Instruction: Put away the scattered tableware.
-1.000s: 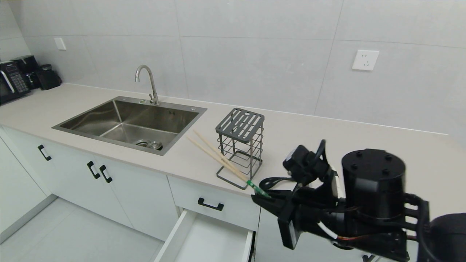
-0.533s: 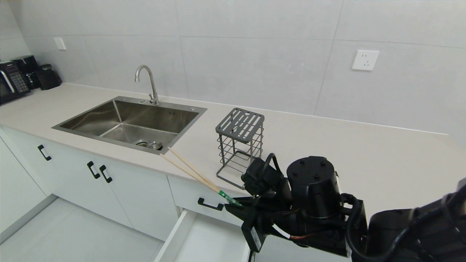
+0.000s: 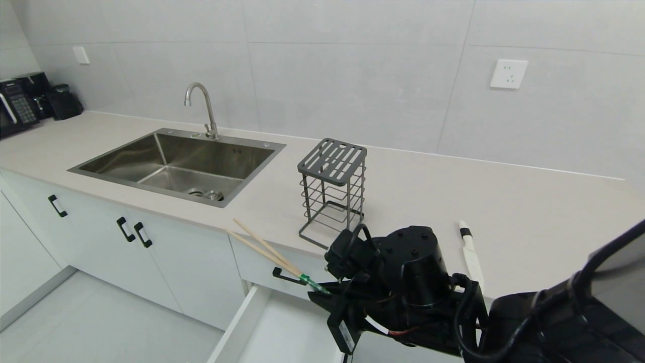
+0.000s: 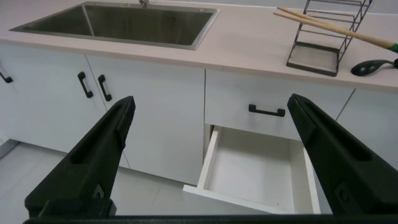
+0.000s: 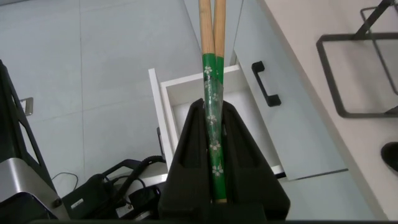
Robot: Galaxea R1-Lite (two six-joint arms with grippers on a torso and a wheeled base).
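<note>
A pair of wooden chopsticks (image 3: 267,252) with green patterned ends is held out past the counter's front edge, above the open white drawer (image 3: 282,330). My right gripper (image 3: 323,293) is shut on their green ends. In the right wrist view the chopsticks (image 5: 211,56) run between the shut fingers of the right gripper (image 5: 215,163), with the drawer (image 5: 186,118) below. My left gripper (image 4: 211,162) hangs open in front of the cabinets, its fingers (image 4: 93,165) wide apart, facing the drawer (image 4: 255,171). A white-handled utensil (image 3: 469,249) lies on the counter to the right.
A dark wire rack (image 3: 332,189) stands on the counter near the front edge, behind the right gripper. The steel sink (image 3: 176,161) with its tap is to the left. A shut drawer with a black handle (image 3: 287,277) sits above the open one.
My right gripper has carried the chopsticks left and down, from in front of the rack to above the open drawer. The head camera has shifted, and the white utensil now shows.
</note>
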